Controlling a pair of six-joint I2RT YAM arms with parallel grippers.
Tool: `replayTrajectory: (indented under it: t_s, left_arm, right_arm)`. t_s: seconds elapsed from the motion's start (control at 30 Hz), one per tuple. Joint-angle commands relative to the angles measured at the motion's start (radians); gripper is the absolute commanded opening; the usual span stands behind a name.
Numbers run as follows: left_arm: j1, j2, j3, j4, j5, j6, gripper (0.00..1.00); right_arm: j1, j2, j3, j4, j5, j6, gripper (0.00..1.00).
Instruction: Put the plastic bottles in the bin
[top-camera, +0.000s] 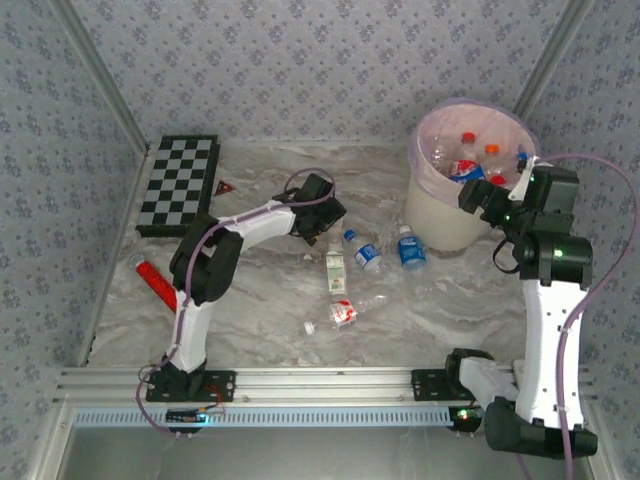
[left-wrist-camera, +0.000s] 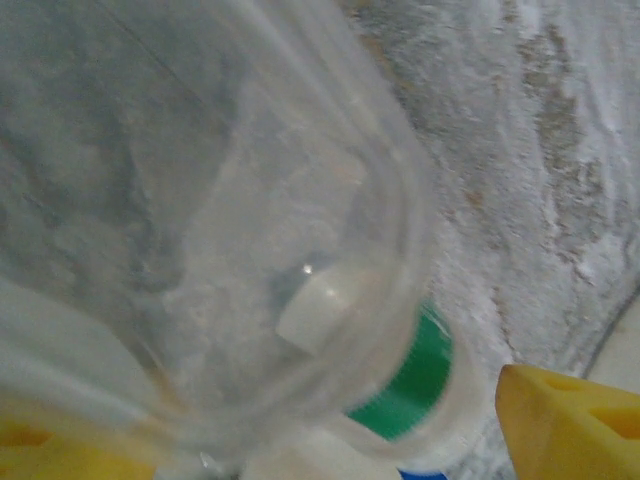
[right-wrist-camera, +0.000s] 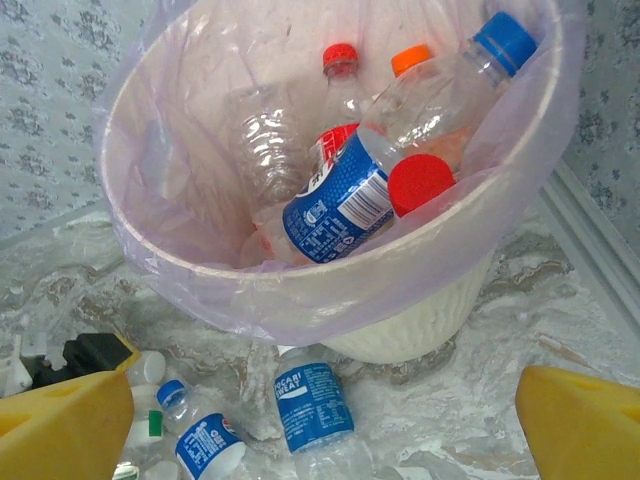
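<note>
Top external: board (seemingly flat), bin

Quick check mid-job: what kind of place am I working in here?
Likely a staged robot test booth: wallpapered panels box in a marble-look table, a metal rail carries two robot arms, and bottles lie beside a bin.

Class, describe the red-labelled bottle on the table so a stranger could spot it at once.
Find the pink-lined cream bin at the far right of the table. Of the loose bottles lying left of it, the red-labelled bottle lies nearest the arms' bases; its neighbours wear blue or green labels.
</note>
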Motion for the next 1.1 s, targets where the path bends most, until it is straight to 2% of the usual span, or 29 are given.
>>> replayTrajectory:
  t_s: [0.0, 0.17, 0.4, 0.57, 0.7, 0.83, 0.93, 1.07]
  left_arm:
    - [0.02, 0.033, 0.038, 0.002, 0.019, -0.01, 0.81]
    - [0.036, 0.056, 0.032, 0.011, 0.039, -0.008, 0.75]
    - [0.053, 0.035, 0.012, -0.01, 0.013, 0.004, 0.57]
    - [0.063, -0.017, 0.011, -0.042, -0.023, 0.051, 0.4]
    - [0.068, -0.053, 0.008, -0.056, -0.04, 0.085, 0.33]
    - [0.077, -0.099, -0.004, -0.066, -0.034, 0.125, 0.3]
    - [0.092, -0.166, -0.033, -0.074, -0.044, 0.191, 0.28]
    - [0.111, -0.308, -0.138, -0.006, -0.035, 0.354, 0.22]
  right_arm:
    - [-0.012, -0.006, -0.01, -0.015, 0.0, 0.017, 1.0]
    - [-0.016, -0.002, -0.025, 0.021, -0.013, 0.037, 1.0]
    - [-0.022, 0.016, -0.021, 0.035, -0.028, 0.034, 1.0]
    - [-0.029, 0.019, -0.023, 0.044, -0.035, 0.028, 1.0]
    - [-0.031, 0.039, 0.001, 0.071, -0.056, 0.033, 1.0]
    - [-0.029, 0.056, 0.032, 0.083, -0.09, 0.059, 1.0]
    - [-0.028, 0.061, 0.05, 0.099, -0.142, 0.079, 1.0]
    - [0.009, 0.063, 0.056, 0.196, -0.299, 0.131, 0.95]
